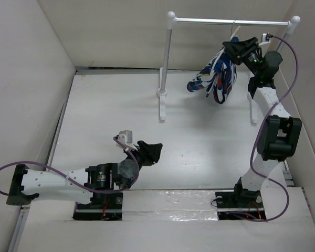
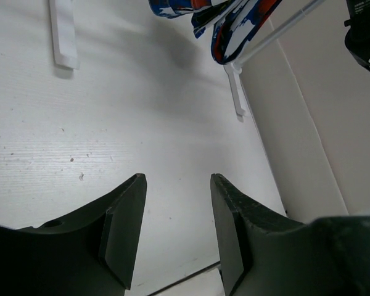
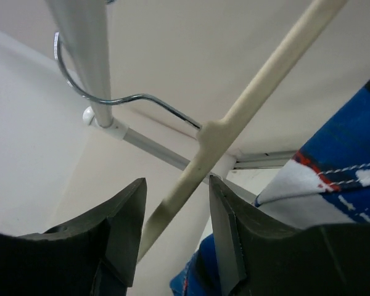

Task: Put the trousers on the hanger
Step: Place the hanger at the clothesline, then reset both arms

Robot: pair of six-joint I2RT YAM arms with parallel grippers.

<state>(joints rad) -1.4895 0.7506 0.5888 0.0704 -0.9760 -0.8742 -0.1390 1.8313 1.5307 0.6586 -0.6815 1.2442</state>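
Top view: I see the trousers (image 1: pixel 214 76) hanging far right under the rail (image 1: pixel 231 21), with the right gripper (image 1: pixel 232 50) beside them.
Left wrist: the left gripper (image 2: pixel 176 228) is spread, holding nothing, over the bench (image 2: pixel 111 123).
Right wrist: the gripper is spread around the hanger (image 3: pixel 234 117), which is hooked on the rail.
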